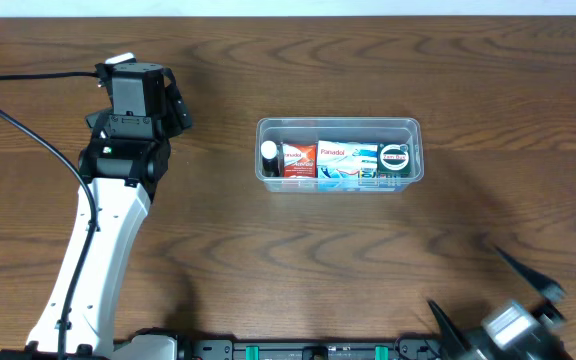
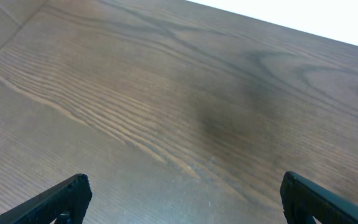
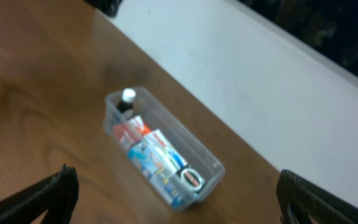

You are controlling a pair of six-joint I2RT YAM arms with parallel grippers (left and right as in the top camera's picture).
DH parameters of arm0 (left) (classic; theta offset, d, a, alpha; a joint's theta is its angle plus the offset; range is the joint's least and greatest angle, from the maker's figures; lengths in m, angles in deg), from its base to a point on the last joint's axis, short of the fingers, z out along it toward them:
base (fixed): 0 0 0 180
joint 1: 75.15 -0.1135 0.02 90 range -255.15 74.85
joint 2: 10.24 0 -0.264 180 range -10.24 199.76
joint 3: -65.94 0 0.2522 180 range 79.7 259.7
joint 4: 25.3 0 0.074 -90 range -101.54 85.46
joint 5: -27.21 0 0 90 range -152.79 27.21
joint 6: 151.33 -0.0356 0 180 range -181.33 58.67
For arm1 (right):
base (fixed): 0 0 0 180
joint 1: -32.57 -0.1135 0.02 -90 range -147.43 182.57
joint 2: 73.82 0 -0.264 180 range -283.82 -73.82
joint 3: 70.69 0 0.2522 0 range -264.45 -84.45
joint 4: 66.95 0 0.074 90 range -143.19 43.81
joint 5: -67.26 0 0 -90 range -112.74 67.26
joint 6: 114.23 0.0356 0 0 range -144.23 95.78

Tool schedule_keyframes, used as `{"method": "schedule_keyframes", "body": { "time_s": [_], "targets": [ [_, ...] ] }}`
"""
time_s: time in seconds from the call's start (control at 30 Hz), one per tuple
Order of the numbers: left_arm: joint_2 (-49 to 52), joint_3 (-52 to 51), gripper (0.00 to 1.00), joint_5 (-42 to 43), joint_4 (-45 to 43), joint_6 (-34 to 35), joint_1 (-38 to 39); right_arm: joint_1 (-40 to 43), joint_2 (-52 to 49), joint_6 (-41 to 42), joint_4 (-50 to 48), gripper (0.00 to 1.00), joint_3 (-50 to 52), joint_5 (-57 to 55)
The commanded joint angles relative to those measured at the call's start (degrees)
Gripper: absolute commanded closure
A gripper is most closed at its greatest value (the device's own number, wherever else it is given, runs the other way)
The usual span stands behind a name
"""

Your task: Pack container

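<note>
- Packing is looking close to finished, by my judgement: the container is sitting near the middle of the table and is already holding a full row of goods. No loose item is showing on the wood around it in any view.
- Inside it, starting from the end nearer the left arm, a white-capped bottle is standing upright. A red box and a blue-and-white Panadol box are lying side by side in the middle, and a dark round-lidded pot is filling the far end.
- The left gripper is hovering with its fingers spread wide and nothing between them, looking down on bare wood only. The container is lying well apart from it, toward the table's centre, and is not appearing in the left wrist view at all.
- The right gripper is likewise gaping wide and carrying nothing. It is hanging at the near edge of the table, and the container is lying ahead of it, well apart, slanting across the right wrist view.
- The next move, as I am judging it, is calling for a check that nothing is left to fetch, and then a retreat to rest. If another item is waiting out of view, the row is looking tight, so fitting it in is going to need care.
</note>
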Motion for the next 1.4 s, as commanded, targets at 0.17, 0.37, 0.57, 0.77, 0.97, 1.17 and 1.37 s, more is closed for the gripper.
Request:
{"method": "schedule_keyframes", "body": {
  "time_s": [0.17,0.37,0.57,0.77,0.97,1.17,1.37],
  "targets": [
    [-0.28,1.27,0.02,-0.74,-0.04,-0.31,-0.24,1.77,7.28,-3.15,-27.87,0.01,28.5,1.51],
    [-0.28,1.27,0.02,-0.72,-0.04,-0.31,-0.24,5.53,7.87,5.29,-47.28,0.01,42.32,2.75],
    [-0.28,1.27,0.02,-0.74,-0.04,-0.31,-0.24,8.44,10.19,23.26,-54.6,0.01,49.03,-5.18],
    [-0.28,1.27,0.02,-0.74,-0.04,-0.31,-0.24,8.81,10.29,23.41,-56.04,0.01,52.04,-9.7],
    [-0.28,1.27,0.02,-0.72,-0.04,-0.31,-0.24,8.76,10.29,19.76,-53.35,0.01,53.53,-10.62],
    [-0.28,1.27,0.02,-0.72,-0.04,-0.28,-0.24,8.76,10.29,14.78,-52.26,0.01,53.53,-10.69],
    [-0.28,1.27,0.02,-0.74,-0.04,-0.31,-0.24,8.76,10.27,13.99,-52.33,0.01,53.53,-10.64]
  ]
}}
